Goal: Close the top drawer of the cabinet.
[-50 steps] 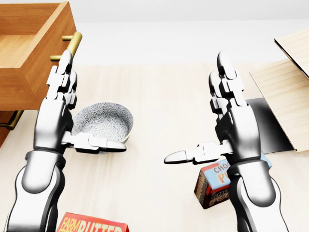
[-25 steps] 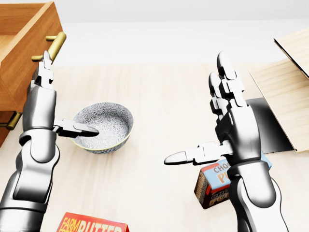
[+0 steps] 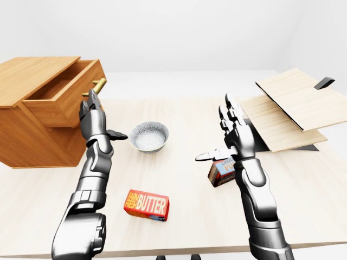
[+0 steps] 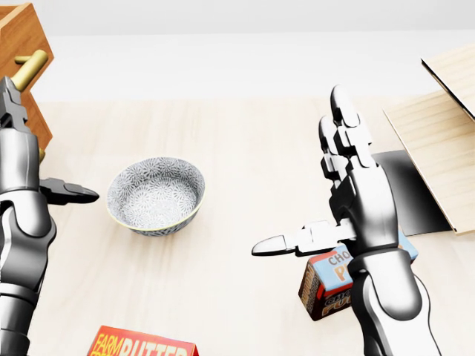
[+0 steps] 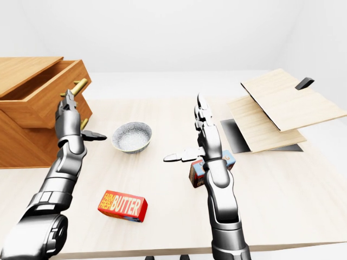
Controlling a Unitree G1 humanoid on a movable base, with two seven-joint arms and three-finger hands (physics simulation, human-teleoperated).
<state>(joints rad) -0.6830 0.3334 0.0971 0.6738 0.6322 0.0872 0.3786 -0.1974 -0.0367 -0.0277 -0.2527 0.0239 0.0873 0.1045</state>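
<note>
Where the pale table [image 3: 179, 179] fills most of the eye views, one wooden cabinet [image 3: 32, 135] stands at its left end, the largest thing on it. Its top drawer [image 3: 65, 95] is pulled out toward the table's middle, one brass handle [image 3: 99, 84] on its face; what shows of the inside looks bare. A second brass handle shows lower down in the right-eye view, behind the left hand.

Two light wood boards [image 3: 295, 100] lie stacked at the table's right end, the upper one tilted, over one dark sheet [image 5: 230, 130]. One small dark piece [image 3: 324, 82] sits at the top board's far edge; cannot tell what it is.

Two arms. Left hand [image 3: 93, 116]: fingers upright and close together, thumb out sideways, holding nothing, just below the drawer handle; contact cannot be told. Right hand [image 4: 349, 185]: fingers upright and apart, thumb pointing left, holding nothing, raised above the carton.

One red butter box [image 3: 147, 205] lies flat near the table's bottom edge. One carton [image 4: 326, 285], red, brown and blue, sits partly hidden by the right forearm.

One patterned grey bowl [image 4: 156, 194], nothing visible in it, between the two hands.
</note>
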